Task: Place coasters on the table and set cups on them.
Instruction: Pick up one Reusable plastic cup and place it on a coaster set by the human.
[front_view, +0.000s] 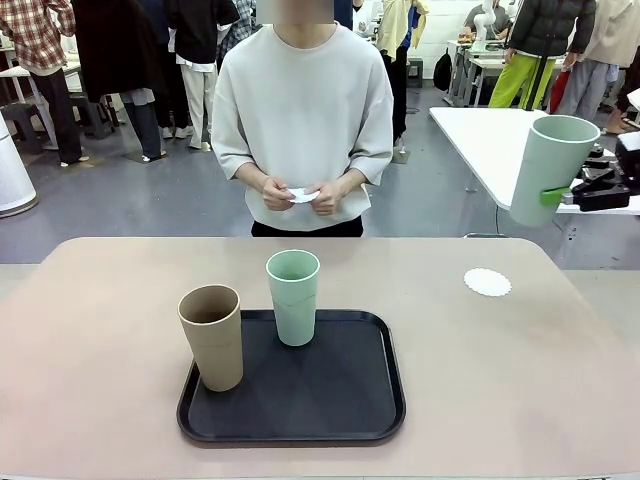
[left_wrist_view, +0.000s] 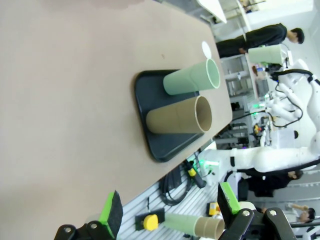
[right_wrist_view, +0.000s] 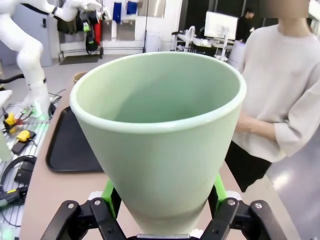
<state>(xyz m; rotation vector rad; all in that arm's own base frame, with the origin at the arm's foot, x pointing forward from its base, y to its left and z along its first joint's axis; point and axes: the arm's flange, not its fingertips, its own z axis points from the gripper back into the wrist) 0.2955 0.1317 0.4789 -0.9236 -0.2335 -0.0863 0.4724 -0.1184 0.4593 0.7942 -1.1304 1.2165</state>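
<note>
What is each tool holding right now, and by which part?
Right tool: a mint cup, clamped across its lower wall. Left tool: open, holding nothing.

Open table on both sides; two cups stand in the way on the tray.
The table lies bare left of the black tray. On the tray, the tan cup stands at the left side and a mint cup at the back middle, a gap between them; the tray's right half is free. To the right, a flat coaster lies toward the far edge. Above the right edge, the right gripper holds a second mint cup aloft.
</note>
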